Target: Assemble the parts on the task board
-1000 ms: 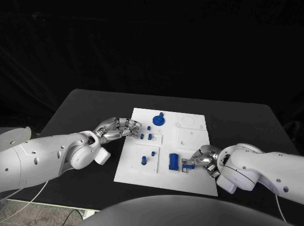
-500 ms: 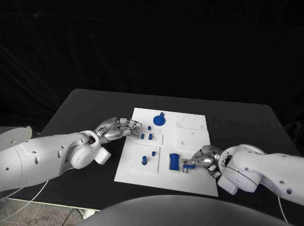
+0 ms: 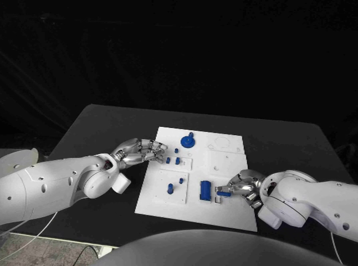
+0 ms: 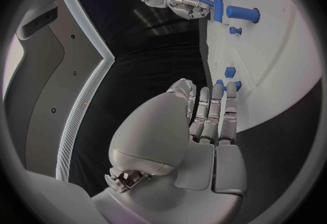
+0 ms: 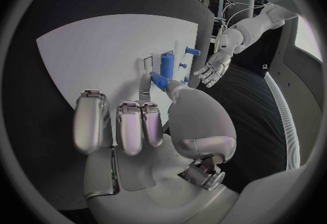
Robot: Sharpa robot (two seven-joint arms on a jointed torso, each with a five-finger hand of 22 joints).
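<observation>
The white task board point(image 3: 197, 208) lies mid-table. My right hand point(image 3: 243, 184) is over its near right part and pinches a small blue part point(image 3: 224, 193) between thumb and finger, just right of a blue cylinder point(image 3: 204, 190) lying on its side. The right wrist view shows that pinched part point(image 5: 158, 78) close to the cylinder point(image 5: 167, 65). My left hand point(image 3: 139, 151) rests at the board's left edge, holding nothing, its fingers point(image 4: 219, 109) stretched out towards two small blue pegs point(image 4: 229, 71). A round blue part point(image 3: 188, 141) stands at the board's far end, and another blue piece point(image 3: 171, 187) sits near the left.
The black table point(image 3: 99, 124) surrounds the board on all sides. Empty round recesses point(image 3: 222, 142) mark the board's far right corner. Both white forearms point(image 3: 59, 185) lie low over the table's near corners.
My right hand has shifted slightly with the small blue part beside the cylinder. The left hand has stayed put.
</observation>
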